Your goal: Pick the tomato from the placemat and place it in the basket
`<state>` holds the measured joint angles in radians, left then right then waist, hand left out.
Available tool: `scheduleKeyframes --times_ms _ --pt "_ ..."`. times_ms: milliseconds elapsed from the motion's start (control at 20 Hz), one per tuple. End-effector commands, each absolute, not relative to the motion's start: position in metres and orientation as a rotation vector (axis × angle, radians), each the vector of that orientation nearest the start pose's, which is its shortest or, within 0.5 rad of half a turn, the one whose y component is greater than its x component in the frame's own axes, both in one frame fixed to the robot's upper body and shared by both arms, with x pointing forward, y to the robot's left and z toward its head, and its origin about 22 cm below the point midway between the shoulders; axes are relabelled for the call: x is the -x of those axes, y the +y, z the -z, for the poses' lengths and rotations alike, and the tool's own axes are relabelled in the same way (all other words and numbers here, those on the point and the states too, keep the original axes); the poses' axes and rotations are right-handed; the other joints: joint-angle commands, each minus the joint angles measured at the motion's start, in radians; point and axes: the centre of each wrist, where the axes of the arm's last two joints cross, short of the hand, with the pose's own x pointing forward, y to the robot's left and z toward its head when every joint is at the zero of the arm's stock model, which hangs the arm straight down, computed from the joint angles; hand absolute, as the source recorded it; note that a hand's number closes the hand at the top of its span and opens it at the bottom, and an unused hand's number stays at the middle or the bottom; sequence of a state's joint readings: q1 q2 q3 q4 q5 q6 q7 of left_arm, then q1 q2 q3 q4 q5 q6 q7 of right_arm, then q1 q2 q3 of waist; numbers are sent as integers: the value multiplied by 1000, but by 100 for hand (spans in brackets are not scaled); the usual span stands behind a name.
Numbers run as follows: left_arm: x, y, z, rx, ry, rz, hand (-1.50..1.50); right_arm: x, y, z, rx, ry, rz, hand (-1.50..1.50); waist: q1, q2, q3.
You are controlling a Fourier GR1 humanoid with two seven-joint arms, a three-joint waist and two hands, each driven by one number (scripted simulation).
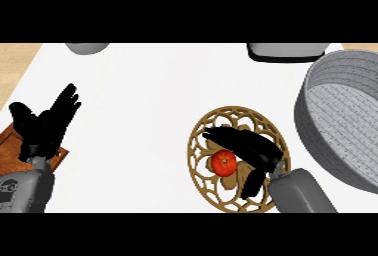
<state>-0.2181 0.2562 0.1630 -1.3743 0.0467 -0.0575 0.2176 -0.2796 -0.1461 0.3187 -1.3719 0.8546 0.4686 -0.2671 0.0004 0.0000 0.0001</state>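
Right hand is open beside the tomato on the openwork placemat; it could squirt sideways before reaching the basket.

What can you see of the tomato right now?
The tomato is round, glossy red, with a small pale highlight. It sits near the middle of the round brown openwork placemat, so it is not in the grey basket at the right. The right hand is open beside it, fingers above and thumb below, leaving nearly all of it in view. Whether the hand touches it cannot be told.
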Motion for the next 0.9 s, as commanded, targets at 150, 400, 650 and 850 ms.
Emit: scheduleKeyframes --times_ms 150,400,650,850 --pt "-289 316 -41 -200 -1379 88 0 -286 -161 -1 106 -1455 -1707 150 2 0 0" --pt "-299 306 -45 -200 -1386 80 0 -288 -126 3 125 -1483 -1690 150 0 0 0" --pt "-307 312 -57 -202 -1388 84 0 -316 -133 1 287 -1398 -1480 150 2 3 0" --pt "-292 319 -40 -217 -1385 47 0 -327 -186 5 626 -1156 -974 150 -35 11 -2"
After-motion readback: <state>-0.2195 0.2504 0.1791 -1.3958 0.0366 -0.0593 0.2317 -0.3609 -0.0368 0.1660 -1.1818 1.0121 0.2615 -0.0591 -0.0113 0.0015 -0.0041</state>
